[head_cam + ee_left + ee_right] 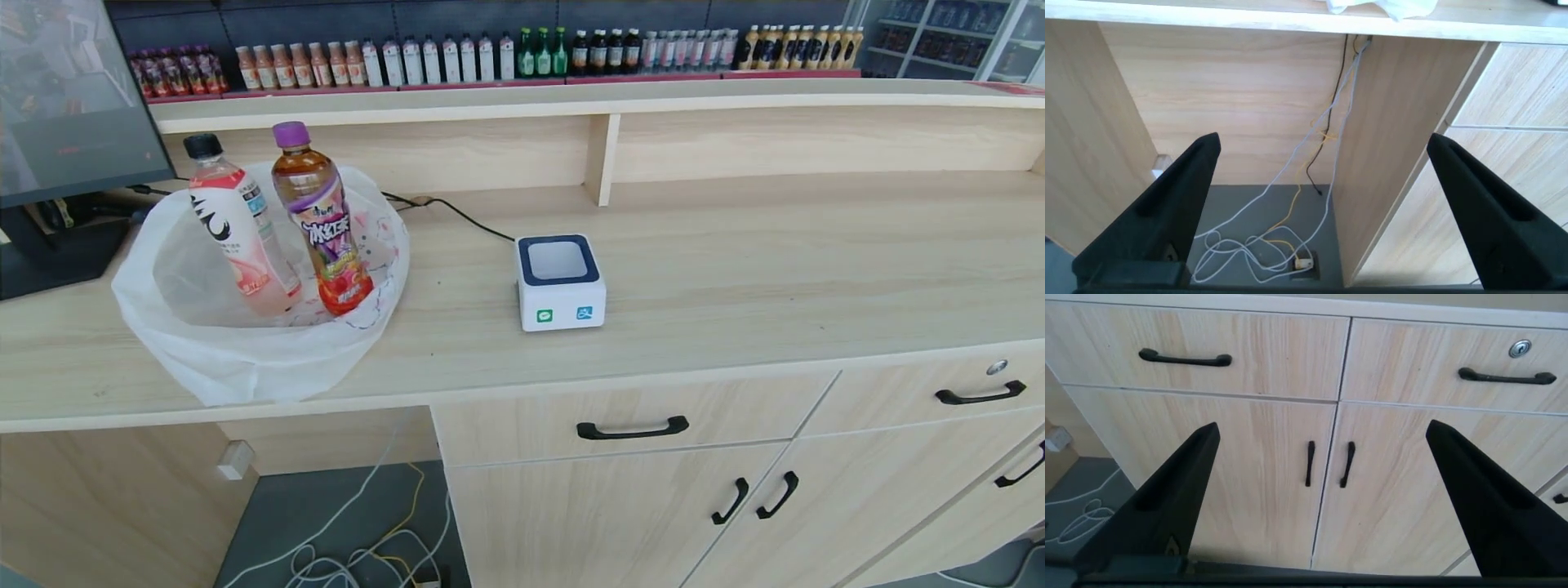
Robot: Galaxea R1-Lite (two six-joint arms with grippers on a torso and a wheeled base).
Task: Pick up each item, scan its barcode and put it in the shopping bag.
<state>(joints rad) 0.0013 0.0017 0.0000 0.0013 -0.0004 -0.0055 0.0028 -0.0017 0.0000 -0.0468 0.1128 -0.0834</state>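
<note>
A white plastic shopping bag [245, 343] sits open at the left of the wooden counter [735, 269]. Inside it lean two bottles: a pink drink with a black cap [237, 233] and a brown tea with a purple cap [322, 220]. A white barcode scanner box [560, 282] with a dark-blue rim stands mid-counter, right of the bag. My left gripper [1323, 204] hangs open below the counter edge, facing the knee gap with cables. My right gripper [1323, 498] is open too, low in front of the cabinet doors [1327, 465]. Neither holds anything.
A monitor [65, 98] stands at the counter's far left. A raised shelf [604, 122] runs along the back, with rows of bottles [506, 53] behind it. Drawers with black handles [633, 429] lie under the counter. Loose cables [1266, 245] lie on the floor.
</note>
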